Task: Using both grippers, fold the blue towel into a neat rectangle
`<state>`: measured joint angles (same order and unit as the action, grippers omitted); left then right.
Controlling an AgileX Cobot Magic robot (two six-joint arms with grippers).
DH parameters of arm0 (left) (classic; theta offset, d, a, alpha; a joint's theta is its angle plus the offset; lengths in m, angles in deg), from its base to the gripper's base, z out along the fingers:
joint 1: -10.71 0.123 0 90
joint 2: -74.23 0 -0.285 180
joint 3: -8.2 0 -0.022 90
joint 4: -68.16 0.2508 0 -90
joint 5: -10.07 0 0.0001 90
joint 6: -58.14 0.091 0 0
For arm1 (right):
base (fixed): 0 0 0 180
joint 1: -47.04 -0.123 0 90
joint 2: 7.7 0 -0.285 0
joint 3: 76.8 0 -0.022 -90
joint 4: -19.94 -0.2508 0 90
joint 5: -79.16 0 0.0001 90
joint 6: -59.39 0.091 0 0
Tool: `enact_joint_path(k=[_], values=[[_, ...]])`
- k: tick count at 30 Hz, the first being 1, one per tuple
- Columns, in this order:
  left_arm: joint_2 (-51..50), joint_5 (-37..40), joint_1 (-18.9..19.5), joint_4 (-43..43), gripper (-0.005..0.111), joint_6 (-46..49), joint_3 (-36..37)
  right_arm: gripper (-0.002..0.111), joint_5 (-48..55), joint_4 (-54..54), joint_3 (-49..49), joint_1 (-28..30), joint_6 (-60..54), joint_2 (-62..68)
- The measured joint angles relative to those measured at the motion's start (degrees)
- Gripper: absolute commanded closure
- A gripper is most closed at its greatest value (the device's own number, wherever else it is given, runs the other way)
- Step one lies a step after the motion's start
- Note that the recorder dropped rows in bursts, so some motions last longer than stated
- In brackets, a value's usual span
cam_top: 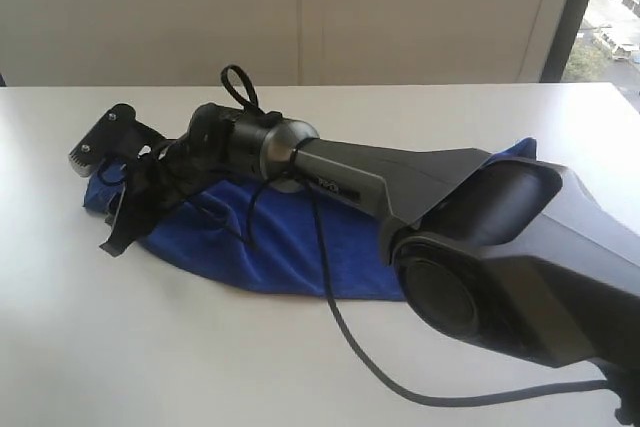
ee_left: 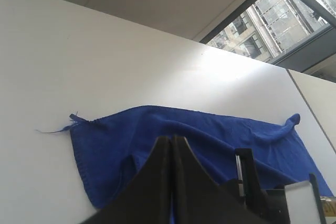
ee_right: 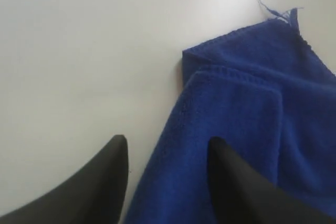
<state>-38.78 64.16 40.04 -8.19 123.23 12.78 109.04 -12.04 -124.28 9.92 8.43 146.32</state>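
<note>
White tabletop (cam_top: 200, 347) under a plain beige wall (cam_top: 400, 7), daylight from a window (cam_top: 612, 7) well to the right of the blue towel (cam_top: 280, 247). Plush and deep blue, spread across the middle of that surface, long side running left to right, doubled over itself at its left end into two layers. At the towel's far-left corner, frayed thread (ee_left: 55, 129) trailing onto bare table. High off the towel's near side, seen only through its own wrist camera, left gripper (ee_left: 171, 139): black fingers pressed tight together, tips pointing toward the blue pile; cloth pinched or not, cannot tell. Next to those closed fingers, toward the towel's right half, black-and-white hardware (ee_left: 273, 192), too cropped to name. At the towel's left end, right gripper (ee_right: 168, 140): jaws spread wide, free of the cloth, one finger (ee_right: 113, 182) over bare table just beside the towel's edge, the other above the doubled cloth, near the stitched hem (ee_right: 236, 74) of the upper layer. From that end, right arm (cam_top: 350, 177), grey and thick, crossing in front of the towel toward its right end in the exterior view, black cable (cam_top: 328, 292) hanging off it and looping past the towel's near edge onto the table. Beyond the arm's elbow, towel's right corner (cam_top: 522, 147) lifted slightly off the surface.
</note>
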Motion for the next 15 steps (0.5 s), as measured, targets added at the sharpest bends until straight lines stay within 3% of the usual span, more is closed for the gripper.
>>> enact_joint_path(k=[8,15], values=[[0.00,-0.11,0.00,-0.78,0.107,1.12,0.00,0.067,-0.53,0.77,0.00,0.00,4.39,2.27],[0.00,-0.58,0.00,-1.70,0.107,1.77,0.00,0.099,-0.64,0.77,0.00,0.00,8.37,2.61]])
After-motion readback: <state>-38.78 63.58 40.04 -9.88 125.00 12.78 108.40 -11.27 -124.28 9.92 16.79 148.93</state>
